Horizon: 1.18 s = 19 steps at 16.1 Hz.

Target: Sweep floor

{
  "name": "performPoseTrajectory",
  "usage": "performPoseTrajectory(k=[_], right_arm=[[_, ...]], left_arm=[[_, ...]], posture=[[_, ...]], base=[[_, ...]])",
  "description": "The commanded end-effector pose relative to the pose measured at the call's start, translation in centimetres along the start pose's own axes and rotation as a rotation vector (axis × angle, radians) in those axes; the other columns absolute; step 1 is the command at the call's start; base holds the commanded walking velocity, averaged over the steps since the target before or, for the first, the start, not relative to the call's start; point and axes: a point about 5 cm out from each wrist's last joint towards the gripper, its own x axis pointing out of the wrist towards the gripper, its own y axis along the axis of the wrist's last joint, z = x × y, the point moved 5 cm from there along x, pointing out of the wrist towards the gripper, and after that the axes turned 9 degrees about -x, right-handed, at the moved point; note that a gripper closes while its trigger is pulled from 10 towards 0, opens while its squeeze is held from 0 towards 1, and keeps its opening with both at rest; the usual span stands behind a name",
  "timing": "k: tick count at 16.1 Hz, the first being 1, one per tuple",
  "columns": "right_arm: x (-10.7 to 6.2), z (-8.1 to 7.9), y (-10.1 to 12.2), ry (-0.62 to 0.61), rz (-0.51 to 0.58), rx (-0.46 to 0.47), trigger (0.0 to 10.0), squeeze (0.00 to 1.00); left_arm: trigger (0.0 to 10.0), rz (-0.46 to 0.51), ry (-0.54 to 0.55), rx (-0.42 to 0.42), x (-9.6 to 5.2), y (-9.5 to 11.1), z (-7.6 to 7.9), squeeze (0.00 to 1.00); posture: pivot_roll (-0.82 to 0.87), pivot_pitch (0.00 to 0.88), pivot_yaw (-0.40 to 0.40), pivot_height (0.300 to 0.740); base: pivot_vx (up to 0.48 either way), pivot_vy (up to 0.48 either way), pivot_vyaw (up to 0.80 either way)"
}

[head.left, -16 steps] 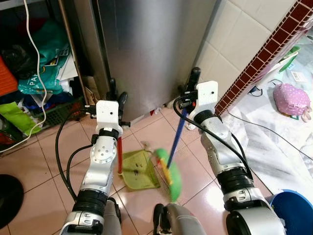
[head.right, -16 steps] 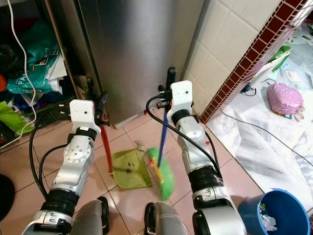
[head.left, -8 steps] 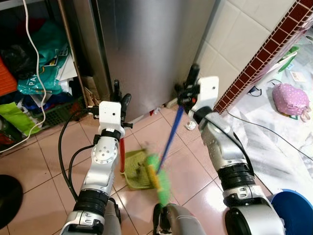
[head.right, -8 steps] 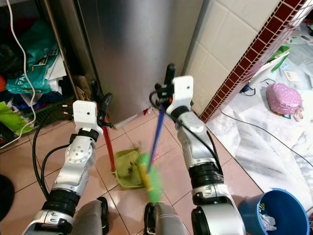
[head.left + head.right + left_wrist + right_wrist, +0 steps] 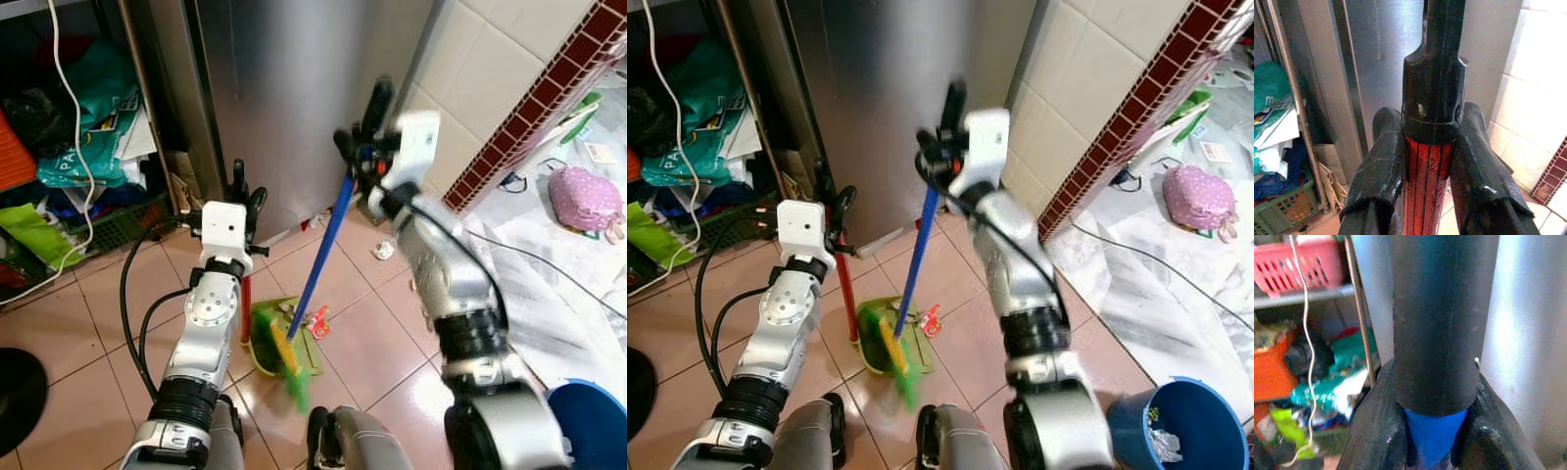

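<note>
Tiled floor | broom in right fingers | dustpan in left fingers

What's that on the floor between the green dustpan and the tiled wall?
A small red scrap lies just beside the green dustpan; beyond it, a crumpled white scrap lies on the tiles toward the wall, in the left eye view.

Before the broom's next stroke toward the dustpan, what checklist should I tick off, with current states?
1. Left claw clamped on the red dustpan handle: ok.
2. Right claw clamped on the blue broom handle: ok.
3. Green dustpan resting on the floor tiles: ok.
4. Broom head at the dustpan's mouth: ok, though blurred.
5. Red scrap inside the pan: not ok, it lies on the tile beside it.
6. All debris collected: not ok.
</note>
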Motion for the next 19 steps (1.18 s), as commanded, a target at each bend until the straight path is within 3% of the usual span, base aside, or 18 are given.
performPoseTrajectory(k=[1,6,9,12,13,17,19], right_arm=[[0.6,0.4,4.5,0.005,0.139,-0.033,10.0,0.0],[1.2,1.4,7.4,-0.012,0.223,-0.053,10.0,0.0],[1.2,2.2,7.3,-0.035,0.218,-0.075,10.0,0.0],[0.9,3.1,7.2,-0.066,0.221,-0.188,10.0,0.0],[0.6,3.7,6.9,-0.102,0.221,-0.325,10.0,0.0],[-0.3,4.1,3.9,-0.125,0.15,-0.388,10.0,0.0],[-1.1,4.3,0.9,-0.141,0.066,-0.381,10.0,0.0]], left_arm=[[10.0,-0.05,-0.039,-0.019,-0.2,-1.2,1.1,0.0],[10.0,-0.058,-0.048,-0.011,-0.1,-1.3,1.4,0.0],[10.0,-0.06,-0.053,-0.008,-0.1,-1.4,1.4,0.0],[10.0,-0.061,-0.056,-0.006,-0.1,-1.4,1.5,0.0],[10.0,-0.061,-0.058,-0.005,-0.1,-1.4,1.5,0.0],[10.0,-0.061,-0.059,-0.003,-0.1,-1.4,1.5,0.0],[10.0,-0.06,-0.059,-0.003,-0.1,-1.3,1.5,0.0]], posture=[[-0.04,0.202,-0.117,0.74],[-0.04,0.201,-0.12,0.74],[-0.03,0.202,-0.12,0.74],[-0.03,0.204,-0.118,0.74],[-0.03,0.204,-0.118,0.74],[-0.03,0.206,-0.117,0.74],[-0.03,0.206,-0.119,0.74]], base=[[0.0,0.0,0.0],[0.0,0.0,0.0],[0.0,0.0,0.0],[0.0,0.0,0.0],[0.0,0.0,0.0],[0.0,0.0,0.0],[0.0,0.0,0.0]])
